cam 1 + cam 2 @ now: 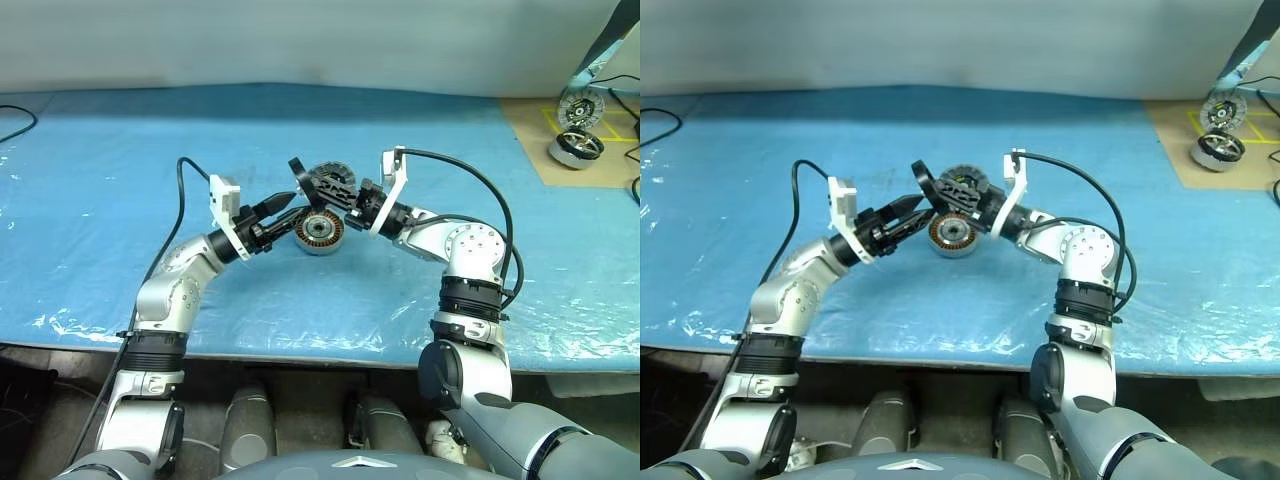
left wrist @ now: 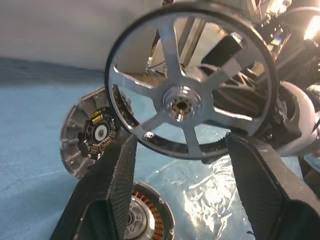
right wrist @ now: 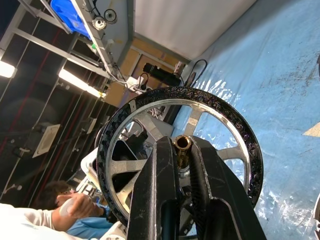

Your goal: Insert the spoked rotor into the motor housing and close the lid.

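Gripping spoked rotor (image 3: 180,165) by hub | right gripper (image 3: 182,150) | rotor on edge

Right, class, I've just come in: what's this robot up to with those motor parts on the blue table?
The right gripper is shut on the hub of the spoked rotor, holding it up above the blue table. The left gripper is reaching in with its fingers part open and pointing at the rotor's face. The motor housing, copper windings showing, sits on the table just below, and the lid lies beside it. The rotor is not yet in.
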